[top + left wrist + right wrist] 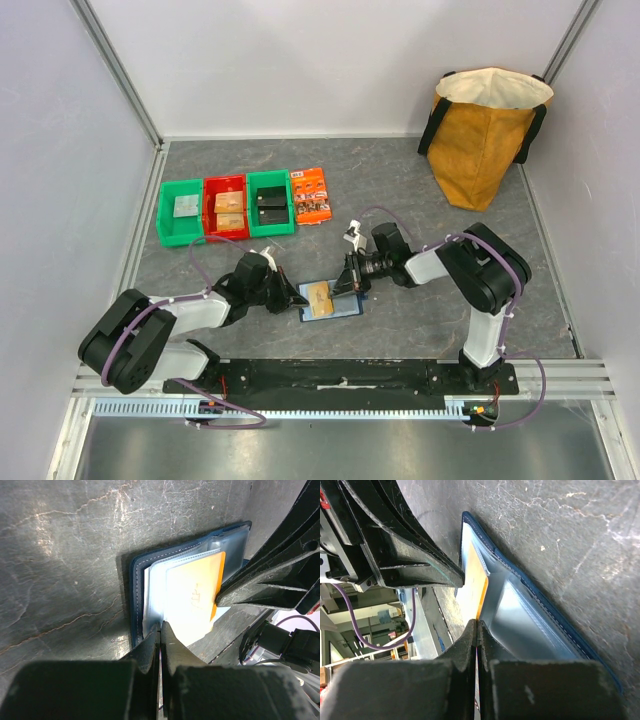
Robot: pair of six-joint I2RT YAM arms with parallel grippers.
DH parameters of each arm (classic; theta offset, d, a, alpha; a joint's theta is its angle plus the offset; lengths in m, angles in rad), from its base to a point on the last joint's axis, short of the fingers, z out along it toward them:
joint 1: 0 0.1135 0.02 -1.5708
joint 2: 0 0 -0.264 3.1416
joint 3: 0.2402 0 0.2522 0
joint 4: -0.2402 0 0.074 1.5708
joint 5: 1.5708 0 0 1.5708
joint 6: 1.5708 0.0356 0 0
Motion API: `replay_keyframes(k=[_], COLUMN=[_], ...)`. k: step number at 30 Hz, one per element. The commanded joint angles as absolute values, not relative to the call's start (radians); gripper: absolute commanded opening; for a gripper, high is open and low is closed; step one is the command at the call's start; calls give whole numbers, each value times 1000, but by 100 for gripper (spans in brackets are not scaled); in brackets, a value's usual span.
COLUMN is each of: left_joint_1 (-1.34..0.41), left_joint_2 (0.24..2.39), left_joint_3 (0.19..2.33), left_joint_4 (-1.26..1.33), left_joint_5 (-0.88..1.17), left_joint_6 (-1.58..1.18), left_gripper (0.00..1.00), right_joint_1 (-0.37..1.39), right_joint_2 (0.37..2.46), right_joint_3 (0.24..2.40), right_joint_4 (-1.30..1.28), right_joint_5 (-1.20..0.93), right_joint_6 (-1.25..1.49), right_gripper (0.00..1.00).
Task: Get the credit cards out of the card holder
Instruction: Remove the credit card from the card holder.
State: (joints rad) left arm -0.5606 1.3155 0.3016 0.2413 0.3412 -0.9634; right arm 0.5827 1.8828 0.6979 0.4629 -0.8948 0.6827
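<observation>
**Both grippers closed at the open wallet**

Your L gripper point(161, 627) has its fingers pressed together. The tips sit on the near edge of the small dark navy folding card holder point(136, 595), at its pale clear plastic sleeves point(230, 542). Your R gripper point(477, 625) is closed too, tips at the edge of the thin tan-gold plastic card point(195, 595) (can't tell if it's actually pinched). The card lies among the sleeves. The holder is spread open on the dark grey stone-look table point(65, 555), betw. both arms. The orange printed packet point(311, 196) lies well behind.
</observation>
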Motion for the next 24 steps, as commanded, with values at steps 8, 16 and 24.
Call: replay_keyframes(k=[8,16,24], left_joint_1=[-558,-560,-560], left_joint_2=[1325,1221,1245], left_joint_3=[276,296,383], left_joint_4=[161,179,192], left_joint_5=[275,314,334], left_joint_6=[-957,-946,-911], left_gripper=[2,23,28], right_joint_1=[566,568,568], right_joint_2=[1876,1867,1867], right_joint_3=[712,721,727], right_joint_4=[393,345,345], right_joint_5=[-902,-874,-871], right_joint_6=[606,580,584], right_gripper=[0,0,0])
